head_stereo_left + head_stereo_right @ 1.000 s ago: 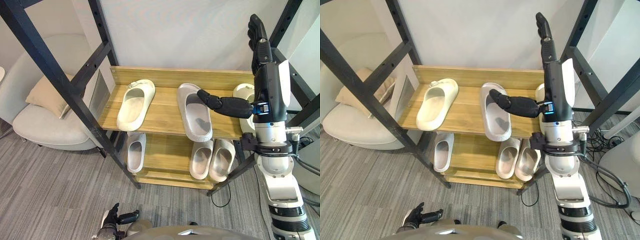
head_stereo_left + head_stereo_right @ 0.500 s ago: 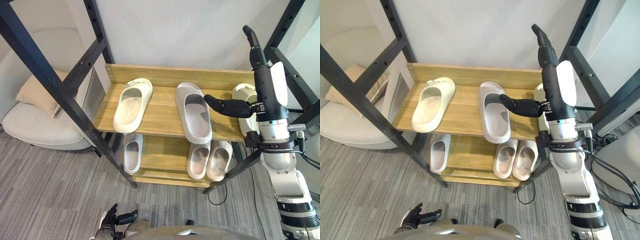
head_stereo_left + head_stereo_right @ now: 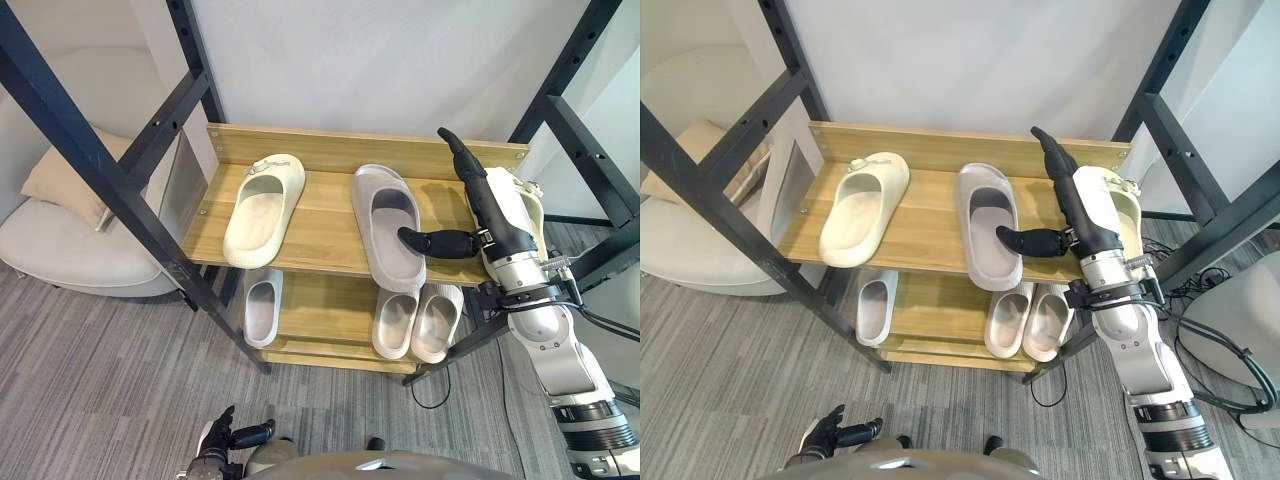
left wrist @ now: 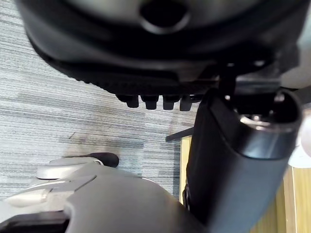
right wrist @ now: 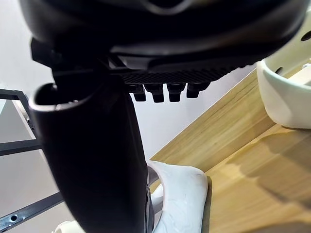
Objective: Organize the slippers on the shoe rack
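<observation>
Robot hand (image 3: 484, 205) beside slipper (image 3: 386, 228) on rack (image 3: 322, 232)

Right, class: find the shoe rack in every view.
Left eye view: shoe rack in the centre.
Right eye view: shoe rack centre, slightly leftward.
Left wrist view: shoe rack sliver beside left robot hand.
Right wrist view: shoe rack shelf past right robot hand.
Shared landmark, eye and right wrist views: grey slipper on top shelf.

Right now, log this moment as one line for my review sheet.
right hand: open, above top shelf, thumb over grey slipper, contact unclear | left hand: open, idle, low | holding: nothing
</observation>
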{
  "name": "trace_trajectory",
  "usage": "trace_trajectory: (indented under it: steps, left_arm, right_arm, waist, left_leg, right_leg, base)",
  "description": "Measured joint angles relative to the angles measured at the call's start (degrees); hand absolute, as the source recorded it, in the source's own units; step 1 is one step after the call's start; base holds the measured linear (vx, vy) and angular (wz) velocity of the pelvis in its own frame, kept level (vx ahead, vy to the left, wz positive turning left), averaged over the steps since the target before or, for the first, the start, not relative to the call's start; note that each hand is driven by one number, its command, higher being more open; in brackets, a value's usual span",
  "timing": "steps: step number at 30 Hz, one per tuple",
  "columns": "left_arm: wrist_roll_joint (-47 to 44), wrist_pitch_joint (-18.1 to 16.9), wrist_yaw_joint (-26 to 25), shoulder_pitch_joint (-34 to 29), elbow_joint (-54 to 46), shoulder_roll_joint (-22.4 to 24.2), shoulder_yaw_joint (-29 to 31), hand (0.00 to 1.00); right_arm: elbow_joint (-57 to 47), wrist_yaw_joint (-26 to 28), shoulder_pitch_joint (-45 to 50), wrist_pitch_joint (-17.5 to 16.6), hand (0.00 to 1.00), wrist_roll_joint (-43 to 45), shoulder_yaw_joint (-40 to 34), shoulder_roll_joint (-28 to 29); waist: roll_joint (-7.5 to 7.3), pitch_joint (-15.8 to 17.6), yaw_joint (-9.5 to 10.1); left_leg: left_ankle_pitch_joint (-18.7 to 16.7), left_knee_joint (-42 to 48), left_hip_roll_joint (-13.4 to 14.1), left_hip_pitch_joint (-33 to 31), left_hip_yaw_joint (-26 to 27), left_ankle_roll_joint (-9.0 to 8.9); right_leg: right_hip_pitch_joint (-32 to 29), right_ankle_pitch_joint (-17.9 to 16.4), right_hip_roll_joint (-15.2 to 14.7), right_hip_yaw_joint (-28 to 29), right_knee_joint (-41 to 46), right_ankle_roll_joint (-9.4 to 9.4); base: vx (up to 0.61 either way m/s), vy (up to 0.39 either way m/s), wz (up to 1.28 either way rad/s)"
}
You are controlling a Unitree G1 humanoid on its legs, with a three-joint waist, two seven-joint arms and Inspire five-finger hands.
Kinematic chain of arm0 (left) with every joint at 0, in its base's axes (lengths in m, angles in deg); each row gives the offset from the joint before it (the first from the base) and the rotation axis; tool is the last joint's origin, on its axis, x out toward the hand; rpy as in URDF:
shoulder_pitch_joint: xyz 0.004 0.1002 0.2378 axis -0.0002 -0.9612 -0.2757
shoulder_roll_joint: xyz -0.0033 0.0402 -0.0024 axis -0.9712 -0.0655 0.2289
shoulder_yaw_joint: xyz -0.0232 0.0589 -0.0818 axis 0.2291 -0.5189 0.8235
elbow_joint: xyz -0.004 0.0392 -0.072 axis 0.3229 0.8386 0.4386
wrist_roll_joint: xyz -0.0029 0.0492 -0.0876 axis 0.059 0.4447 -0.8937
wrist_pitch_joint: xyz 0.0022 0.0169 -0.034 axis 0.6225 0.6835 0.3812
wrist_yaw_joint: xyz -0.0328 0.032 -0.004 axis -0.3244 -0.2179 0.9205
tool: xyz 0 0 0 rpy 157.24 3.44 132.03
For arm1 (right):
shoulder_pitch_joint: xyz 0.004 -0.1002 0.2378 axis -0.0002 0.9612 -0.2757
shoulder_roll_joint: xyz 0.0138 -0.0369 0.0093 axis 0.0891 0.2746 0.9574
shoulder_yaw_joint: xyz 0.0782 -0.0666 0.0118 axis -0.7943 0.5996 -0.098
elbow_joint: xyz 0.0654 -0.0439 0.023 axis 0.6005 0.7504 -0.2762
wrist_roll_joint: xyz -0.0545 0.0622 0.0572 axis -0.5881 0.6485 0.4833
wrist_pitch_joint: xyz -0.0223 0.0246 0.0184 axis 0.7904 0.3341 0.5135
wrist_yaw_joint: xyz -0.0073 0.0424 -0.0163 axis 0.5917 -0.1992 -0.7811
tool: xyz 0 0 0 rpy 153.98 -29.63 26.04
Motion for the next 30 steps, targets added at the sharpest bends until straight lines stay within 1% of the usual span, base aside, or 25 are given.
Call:
trace_trajectory:
  steps: [5,10,11,17,24,27,30]
  left_arm:
    - [-0.02,-0.12,0.09,-0.01,0.02,-0.40,-0.19,1.00]
    - [-0.02,-0.46,0.10,-0.01,0.05,-0.59,-0.55,1.00]
    - [-0.02,-0.56,0.10,-0.01,0.05,-0.61,-0.62,1.00]
    - [-0.05,-0.75,0.10,0.01,0.05,-0.68,-0.64,1.00]
    - [-0.05,-1.11,0.10,0.11,0.03,-1.04,-0.66,1.00]
    - [-0.05,-1.12,0.10,0.27,0.02,-1.06,-0.76,1.00]
    - [-0.05,-1.12,0.09,0.61,0.01,-1.25,-1.12,1.00]
  right_arm:
    - [1.40,-0.13,-0.57,-0.05,1.00,-0.17,1.86,0.00]
    - [2.31,-0.21,-1.37,-0.09,1.00,-0.12,2.92,0.00]
    - [2.92,-0.29,-1.96,-0.11,0.00,-0.11,3.27,0.02]
    - [5.72,-1.16,-4.66,-0.36,0.00,0.38,4.57,0.41]
    - [9.70,-1.48,-8.08,-0.67,0.00,0.69,6.20,1.65]
    - [12.28,-2.65,-11.13,-0.17,0.00,0.80,6.83,2.96]
    - [12.56,-2.71,-11.89,-0.05,0.00,1.04,6.73,3.84]
  waist:
    - [-0.54,-0.37,0.09]
    - [-0.64,-0.38,0.11]
    - [-0.65,-0.37,0.11]
    - [-0.74,-0.34,0.17]
    - [-1.38,0.03,0.35]
    - [-1.52,0.12,0.78]
    - [-1.76,0.30,1.21]
  left_leg:
    - [0.04,0.01,-0.06,-0.53,-0.61,0.04]
    - [0.06,0.00,-0.11,-0.68,-0.72,0.06]
    - [0.08,0.00,-0.10,-0.76,-0.76,0.09]
    - [0.28,-0.01,-0.18,-1.29,-1.16,0.15]
    - [1.32,-1.24,-0.35,-1.43,-1.95,0.19]
    - [1.56,-1.54,-0.38,-1.44,-2.21,0.15]
    - [1.56,-1.63,-0.40,-1.46,-2.38,0.15]
  right_leg:
    - [-0.08,0.01,0.02,-0.63,-0.32,0.01]
    - [-0.12,0.05,0.01,-0.76,-0.45,0.03]
    - [-0.17,0.08,0.02,-0.80,-0.49,0.01]
    - [-0.34,0.37,0.04,-1.11,-0.93,-0.07]
    - [-0.44,0.84,0.09,-1.72,-1.54,-0.21]
    - [-0.50,0.90,0.08,-1.95,-1.54,-0.25]
    - [-0.46,0.90,0.08,-2.17,-1.55,-0.25]
  base:
    - [-0.01,0.001,0.04]
    - [0.00,0.000,0.00]
    - [0.00,0.000,0.00]
    - [0.00,0.001,0.01]
    - [-0.02,0.003,0.05]
    - [-0.01,0.006,0.03]
    - [0.01,0.011,0.04]
